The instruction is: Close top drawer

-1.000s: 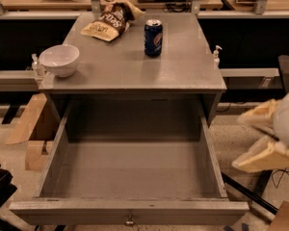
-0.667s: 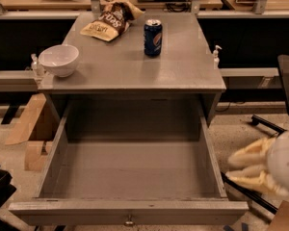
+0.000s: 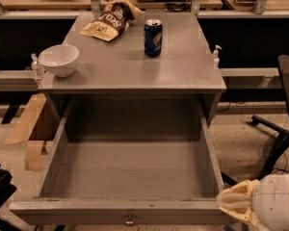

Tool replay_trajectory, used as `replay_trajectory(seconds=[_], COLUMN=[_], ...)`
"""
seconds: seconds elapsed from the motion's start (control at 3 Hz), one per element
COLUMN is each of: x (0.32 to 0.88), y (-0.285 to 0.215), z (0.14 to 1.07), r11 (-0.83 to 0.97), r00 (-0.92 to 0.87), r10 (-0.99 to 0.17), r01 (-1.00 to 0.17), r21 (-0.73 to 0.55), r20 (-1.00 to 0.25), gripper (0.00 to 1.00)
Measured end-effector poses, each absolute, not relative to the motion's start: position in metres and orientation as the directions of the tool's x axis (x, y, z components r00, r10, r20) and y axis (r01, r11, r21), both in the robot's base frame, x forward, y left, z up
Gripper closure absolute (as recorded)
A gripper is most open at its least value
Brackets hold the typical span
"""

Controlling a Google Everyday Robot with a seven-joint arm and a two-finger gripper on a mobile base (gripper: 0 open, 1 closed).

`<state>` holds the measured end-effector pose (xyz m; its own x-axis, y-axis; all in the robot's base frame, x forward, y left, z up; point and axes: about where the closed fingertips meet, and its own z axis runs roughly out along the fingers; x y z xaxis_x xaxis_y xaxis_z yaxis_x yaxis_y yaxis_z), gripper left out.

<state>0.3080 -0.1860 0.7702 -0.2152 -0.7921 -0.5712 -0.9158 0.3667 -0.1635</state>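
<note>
The top drawer point(image 3: 130, 170) is pulled far out of the grey cabinet point(image 3: 135, 76) toward the camera. Its deep grey box has nothing in it. The top edge and front face of its front panel point(image 3: 86, 211) show, along the bottom of the view, with the small round metal knob point(image 3: 129, 221) at its centre. My gripper point(image 3: 233, 203), cream-coloured with a rounded white wrist, is at the lower right. It sits right beside the drawer's front right corner, at the level of the front panel.
On the cabinet top stand a white bowl point(image 3: 60, 59), a blue soda can point(image 3: 153, 37) and a chip bag point(image 3: 108, 23). An office chair point(image 3: 284, 105) is at the right. Cardboard boxes point(image 3: 33, 129) are at the left.
My gripper has moved down and to the left, from beside the drawer's right wall to its front right corner. The drawer has not moved.
</note>
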Motion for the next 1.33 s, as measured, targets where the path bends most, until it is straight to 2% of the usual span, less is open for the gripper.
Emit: replay_trajectory(seconds=[0.33, 1.0, 1.33], x=[0.308, 0.270, 0.277], y=[-0.186, -0.173, -0.166], z=[0.770, 0.688, 0.660], r11=[0.367, 0.330, 0.296], r00=[-0.215, -0.227, -0.199], r10=[-0.792, -0.788, -0.806], r01=[-0.916, -0.940, -0.951], r21=[-0.163, -0.082, -0.087], r20=[-0.571, -0.572, -0.558], gripper=[1.00, 1.00, 1.00])
